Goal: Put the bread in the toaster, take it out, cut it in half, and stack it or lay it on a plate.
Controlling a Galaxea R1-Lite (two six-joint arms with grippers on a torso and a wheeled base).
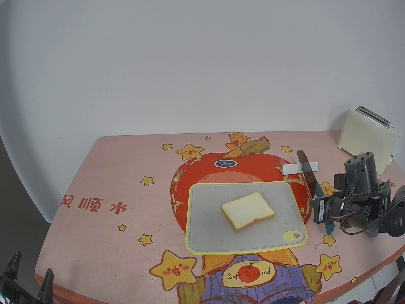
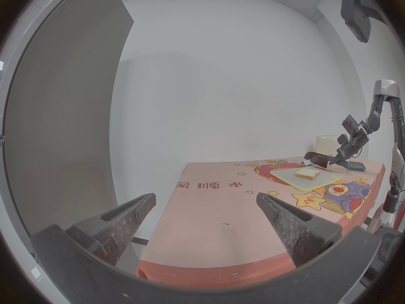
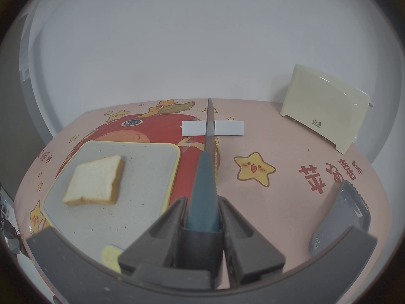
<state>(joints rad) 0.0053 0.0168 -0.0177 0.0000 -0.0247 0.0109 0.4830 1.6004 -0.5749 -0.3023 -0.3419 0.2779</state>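
A slice of bread [image 1: 247, 210] [image 3: 95, 180] lies flat on the grey cutting board [image 1: 202, 233] [image 3: 147, 178] in the middle of the table. My right gripper [image 1: 322, 210] [image 3: 202, 203] hovers just right of the board, shut on the teal handle of a knife [image 1: 307, 172] [image 3: 209, 148]. The blade points toward the back of the table, over a white strip [image 1: 300, 168]. The cream toaster [image 1: 367, 138] [image 3: 325, 106] stands at the back right corner. My left gripper [image 1: 31, 269] [image 2: 204, 199] hangs open off the table's front left corner, holding nothing.
A grey flat object [image 3: 341, 216] lies on the table near the right edge, beside my right arm. The table's left half [image 1: 118, 199] is bare. A wall rises right behind the table.
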